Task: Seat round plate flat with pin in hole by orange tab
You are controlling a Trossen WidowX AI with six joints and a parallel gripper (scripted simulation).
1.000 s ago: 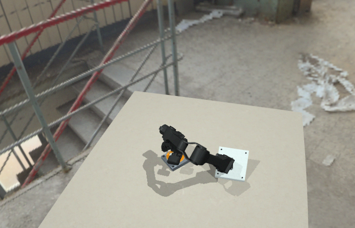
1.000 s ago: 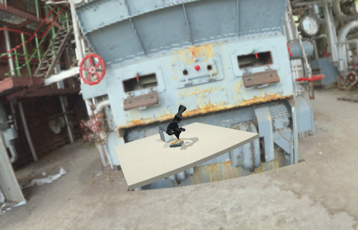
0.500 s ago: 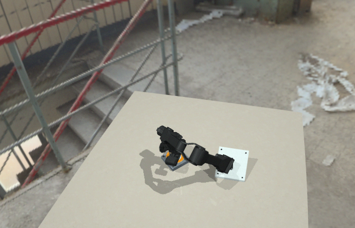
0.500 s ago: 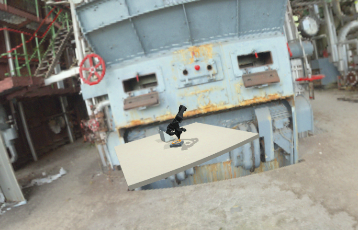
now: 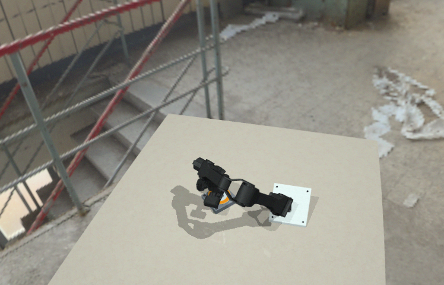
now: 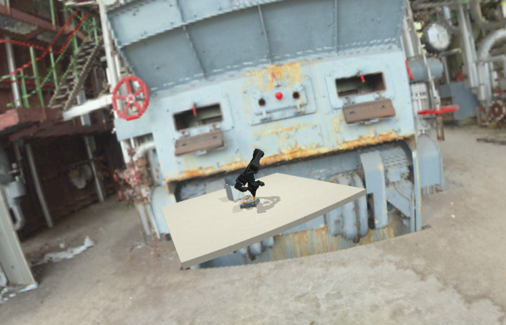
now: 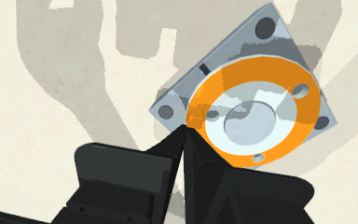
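Observation:
The round plate (image 5: 224, 201) (image 6: 249, 200) (image 7: 255, 67), an orange ring around a white middle, sits on the round post (image 7: 250, 123) of the square grey base (image 5: 217, 209) (image 6: 249, 205) (image 7: 241, 42). Its small darker orange tab (image 7: 195, 120) is at its left edge in the wrist view, beside a small hole (image 7: 213, 115). Two more holes show in the orange ring. The pin is not visible, and the plate's exact tilt cannot be told. My gripper (image 6: 254, 196) (image 7: 185, 130) is shut and empty, its tips at the tab's lower left edge. Whether they touch is unclear.
The arm's white mounting plate (image 5: 300, 208) stands to the right of the base in the top view. The arm (image 5: 247, 194) reaches over the pale table top (image 5: 253, 254) (image 6: 215, 233) and partly hides the round plate there. A dark mark (image 7: 204, 69) is on the base's edge.

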